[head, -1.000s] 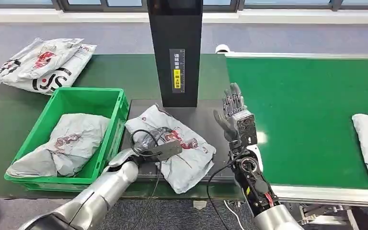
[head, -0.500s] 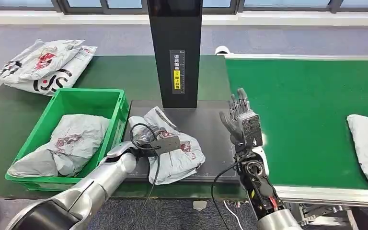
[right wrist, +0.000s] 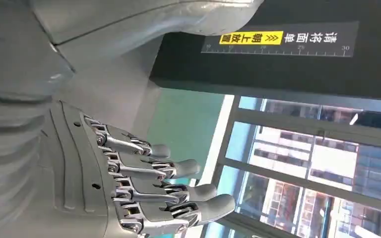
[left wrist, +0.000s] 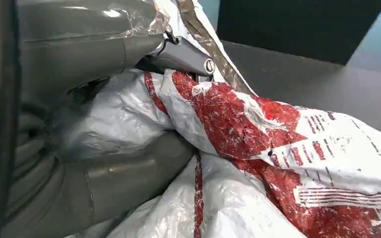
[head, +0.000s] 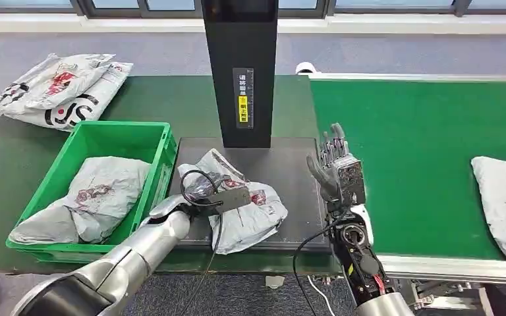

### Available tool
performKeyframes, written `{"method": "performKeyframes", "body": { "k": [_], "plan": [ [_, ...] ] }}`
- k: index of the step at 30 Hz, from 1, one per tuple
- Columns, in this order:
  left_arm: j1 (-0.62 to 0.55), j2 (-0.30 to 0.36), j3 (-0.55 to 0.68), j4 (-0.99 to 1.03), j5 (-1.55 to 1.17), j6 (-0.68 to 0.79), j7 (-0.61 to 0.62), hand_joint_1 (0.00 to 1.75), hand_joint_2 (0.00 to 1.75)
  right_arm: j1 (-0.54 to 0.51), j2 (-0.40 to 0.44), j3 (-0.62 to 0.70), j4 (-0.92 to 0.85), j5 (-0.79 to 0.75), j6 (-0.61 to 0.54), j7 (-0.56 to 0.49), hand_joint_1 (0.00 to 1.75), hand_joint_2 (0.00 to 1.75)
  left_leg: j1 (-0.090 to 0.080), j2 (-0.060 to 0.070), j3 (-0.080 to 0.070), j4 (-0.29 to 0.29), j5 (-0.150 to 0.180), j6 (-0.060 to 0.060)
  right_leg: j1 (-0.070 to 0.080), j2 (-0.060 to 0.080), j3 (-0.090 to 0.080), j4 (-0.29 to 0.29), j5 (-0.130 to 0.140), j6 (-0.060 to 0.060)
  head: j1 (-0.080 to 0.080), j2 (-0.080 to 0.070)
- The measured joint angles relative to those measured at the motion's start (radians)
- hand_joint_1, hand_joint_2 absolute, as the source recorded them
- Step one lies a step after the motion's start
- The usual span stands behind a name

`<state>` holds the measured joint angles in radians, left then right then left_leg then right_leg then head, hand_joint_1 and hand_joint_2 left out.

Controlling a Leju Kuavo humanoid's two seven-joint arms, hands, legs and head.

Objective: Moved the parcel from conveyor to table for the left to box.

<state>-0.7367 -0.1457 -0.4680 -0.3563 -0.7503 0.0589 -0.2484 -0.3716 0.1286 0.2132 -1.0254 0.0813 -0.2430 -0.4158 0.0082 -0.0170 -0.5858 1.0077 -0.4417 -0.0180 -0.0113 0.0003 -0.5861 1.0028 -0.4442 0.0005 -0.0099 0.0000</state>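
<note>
A grey parcel (head: 253, 209) with red print lies bunched on the black platform (head: 290, 171), between the green crate (head: 166, 141) and the conveyor. My left hand (head: 199, 192) grips its left end. In the left wrist view the thumb and fingers (left wrist: 129, 168) close around a fold of the parcel (left wrist: 278, 148). My right hand (head: 335, 170) stands upright at the platform's right edge, fingers spread and holding nothing. The right wrist view shows this hand (right wrist: 144, 193) with its fingers straight.
The crate holds another grey parcel (head: 99, 191). Two more parcels (head: 59, 89) lie at the back left of the table. A black scanner post (head: 240, 66) rises behind the platform. On the green conveyor belt (head: 421, 145) a white parcel (head: 504, 197) lies at the right edge.
The left hand has lifted the parcel slightly, bunching it up. The right hand drifted slightly right. The white parcel on the belt moved a little left.
</note>
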Motion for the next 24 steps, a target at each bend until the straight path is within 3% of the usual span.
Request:
{"method": "performKeyframes", "body": {
  "k": [5,10,15,24],
  "plan": [
    [-0.015,-0.003,0.045,-0.082,0.050,0.154,-0.069,1.75,1.75,0.036,0.000,-0.015,-0.031,0.007,-0.017,-0.007,0.00,1.75,0.000,0.000,-0.006,0.000,0.002,-0.001,0.000,0.001,-0.007,0.001,0.003,-0.001,0.000,0.000],
    [-0.027,0.030,0.065,-0.307,-0.113,0.362,0.027,1.75,1.75,0.073,0.000,-0.016,-0.051,0.012,-0.033,-0.041,0.00,1.75,0.000,0.001,-0.009,0.000,0.002,-0.001,0.000,0.002,-0.010,0.001,0.003,-0.001,0.000,0.000],
    [-0.024,0.067,0.090,-0.452,-0.211,0.441,0.060,1.75,1.75,0.096,0.000,-0.016,-0.064,0.011,-0.040,-0.048,0.00,1.75,0.000,0.001,-0.011,0.000,0.002,-0.002,0.001,0.003,-0.012,0.001,0.002,-0.001,0.000,0.000],
    [0.057,0.135,0.164,-0.536,-0.172,0.555,-0.040,1.75,1.75,0.092,0.000,-0.016,-0.069,0.000,-0.037,-0.035,0.00,1.75,0.000,0.003,-0.013,0.000,0.002,-0.002,0.001,0.004,-0.014,0.001,0.003,-0.001,0.000,0.000]
  ]
}}
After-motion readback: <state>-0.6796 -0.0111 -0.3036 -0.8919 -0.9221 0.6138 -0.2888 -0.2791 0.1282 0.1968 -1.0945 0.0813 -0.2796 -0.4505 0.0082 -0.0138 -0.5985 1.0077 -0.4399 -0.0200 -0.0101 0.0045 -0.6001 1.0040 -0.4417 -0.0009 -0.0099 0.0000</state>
